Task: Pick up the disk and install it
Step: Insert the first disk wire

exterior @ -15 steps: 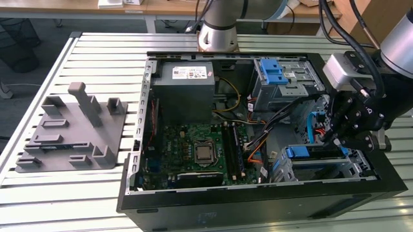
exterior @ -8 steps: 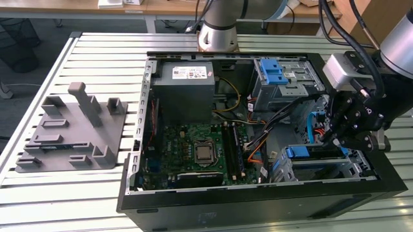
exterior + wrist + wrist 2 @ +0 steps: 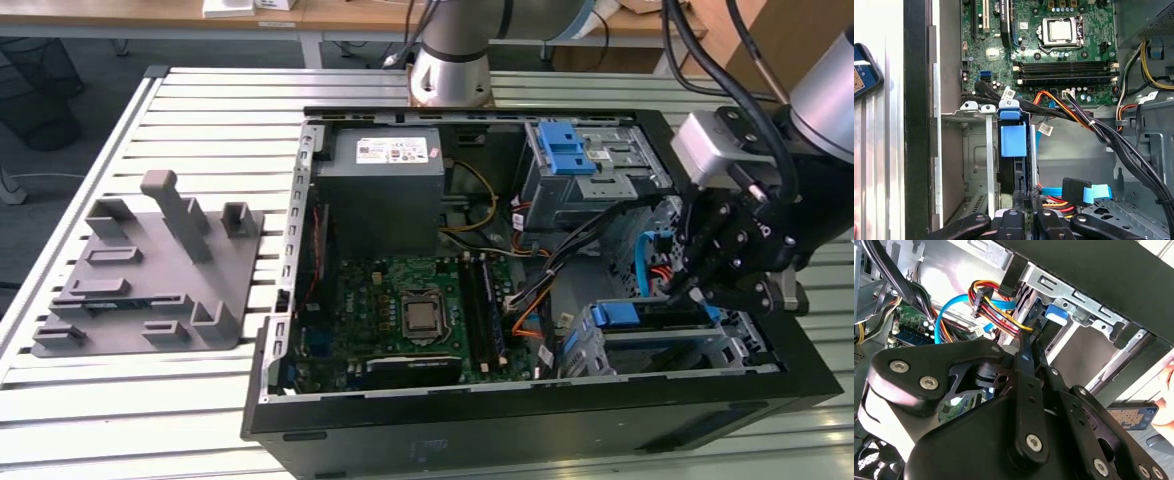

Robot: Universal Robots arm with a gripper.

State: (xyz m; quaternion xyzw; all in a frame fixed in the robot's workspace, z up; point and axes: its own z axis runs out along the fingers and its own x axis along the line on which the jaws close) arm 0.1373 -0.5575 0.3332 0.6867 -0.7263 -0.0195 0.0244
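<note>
First wrist view puts my gripper [image 3: 1026, 202] nearest, its fingers pinched shut on the rear edge of the disk [image 3: 1014, 142], which stands on edge in the drive cage [image 3: 976, 150]. Just beside it a loose blue data cable [image 3: 1099, 192] could snag. Farther off, the motherboard [image 3: 1054, 50] lies clear, so jamming in the cage is my worry.

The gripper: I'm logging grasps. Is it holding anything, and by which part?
The gripper is shut on the disk, pinching the edge of its blue carrier frame as it stands in the drive bay.
</note>
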